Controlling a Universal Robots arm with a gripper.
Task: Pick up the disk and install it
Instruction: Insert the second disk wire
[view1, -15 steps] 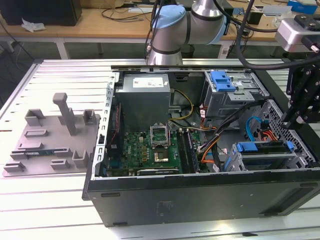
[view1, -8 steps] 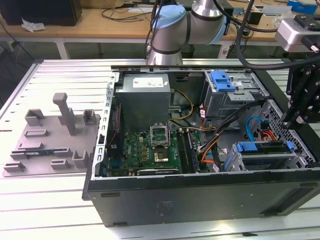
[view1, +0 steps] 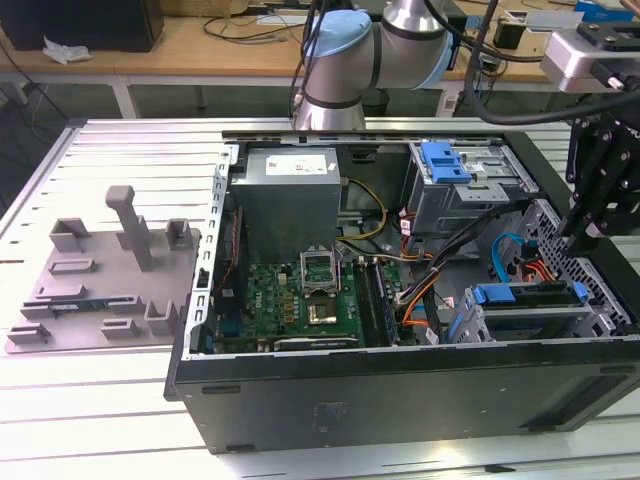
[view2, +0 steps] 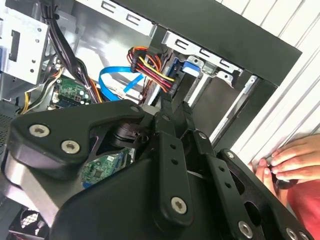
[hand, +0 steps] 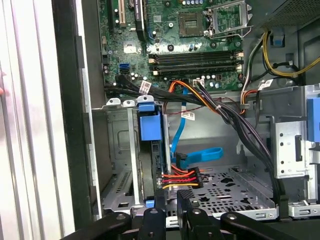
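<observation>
Gripper: the gripper (view1: 585, 235) is hanging at the right edge of the exterior view, over the open computer case (view1: 400, 400); in the first wrist view its fingers (hand: 160, 202) are sitting narrow, pinching nothing.
Disk: the disk (view1: 525, 297) is sitting in the drive bay, lower right of the exterior view, just beneath the gripper.
Fixture tray: the fixture tray (view1: 100, 270) is lying at left.
Bystander: a hand (view2: 280, 160) is resting beside the case.

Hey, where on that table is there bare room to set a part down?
The slatted table is bare between the grey fixture tray and the table's far edge, and along the near edge in front of the computer case. Inside the case, cables and the drive cage crowd everything below the tool.
</observation>
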